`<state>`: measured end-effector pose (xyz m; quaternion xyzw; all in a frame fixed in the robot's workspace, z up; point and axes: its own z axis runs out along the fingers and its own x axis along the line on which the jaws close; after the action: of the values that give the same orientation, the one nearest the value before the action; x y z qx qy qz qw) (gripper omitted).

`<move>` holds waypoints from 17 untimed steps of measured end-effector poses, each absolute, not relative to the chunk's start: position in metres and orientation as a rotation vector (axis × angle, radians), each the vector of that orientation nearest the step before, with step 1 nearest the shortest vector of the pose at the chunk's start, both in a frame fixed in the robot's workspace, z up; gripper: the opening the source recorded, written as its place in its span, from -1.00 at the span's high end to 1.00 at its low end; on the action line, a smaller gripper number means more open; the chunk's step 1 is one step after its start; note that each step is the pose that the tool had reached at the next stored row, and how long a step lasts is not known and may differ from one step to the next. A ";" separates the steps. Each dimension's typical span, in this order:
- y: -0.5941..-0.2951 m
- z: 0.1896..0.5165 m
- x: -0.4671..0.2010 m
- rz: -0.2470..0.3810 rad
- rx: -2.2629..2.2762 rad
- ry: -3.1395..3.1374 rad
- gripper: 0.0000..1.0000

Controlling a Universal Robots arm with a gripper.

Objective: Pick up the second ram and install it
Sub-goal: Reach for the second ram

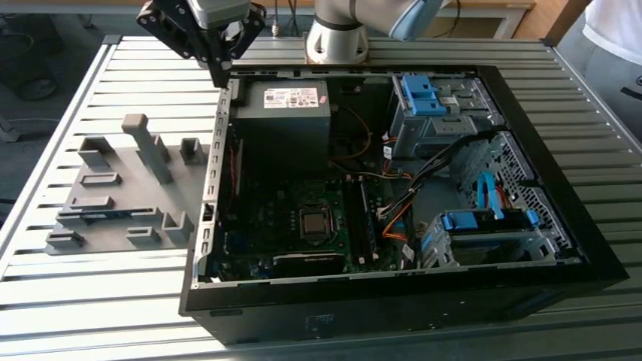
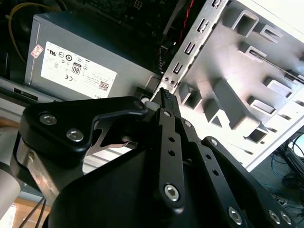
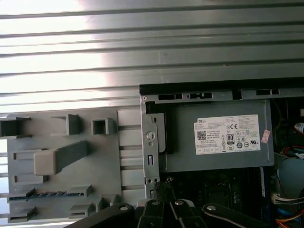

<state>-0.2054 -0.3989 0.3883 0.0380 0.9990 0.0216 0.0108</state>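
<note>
- Narrow gripper (image 1: 219, 77) (image 2: 164, 92) (image 3: 164, 187), fingers drawn together to a point, nothing between them.
- Poised above the far corner of the open case (image 1: 401, 316), near the power supply (image 1: 284, 101). Contact with the metal rim below impossible to judge.
- In both wrist views, black gripper linkage in front, hiding whatever lies under it.
- Ram (image 1: 101, 216) in a low slot of the grey holder (image 1: 120, 195), outside the case on the slatted tabletop (image 1: 101, 301), at the exterior view's left and well apart from the gripper.
- Of the ram (image 3: 40, 194) in the first wrist view, just a thin strip with a row of dark chips. The rest sunk behind the slot's grey walls.
- Holder (image 3: 128, 156) just beside the case wall, with a tall slanted block (image 1: 150, 150) standing between ram and gripper.
- Inside the case, a dark motherboard around the socket (image 1: 314, 223). Slot rails hard to tell apart, so no saying whether a strip already sits in one.
- Cables and blue drive cages (image 1: 426, 94) on the exterior view's right, partly masking the board's edge.
- Arm base (image 1: 336, 41) behind the case, cut off by the top edge.
- A person's white sleeve (image 1: 614, 30) at the upper right corner, mostly out of the picture.
</note>
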 end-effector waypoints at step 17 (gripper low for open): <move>-0.399 0.388 -0.216 0.067 0.118 3.117 0.79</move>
<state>-0.2159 -0.3990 0.3883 0.0379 0.9990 0.0216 0.0108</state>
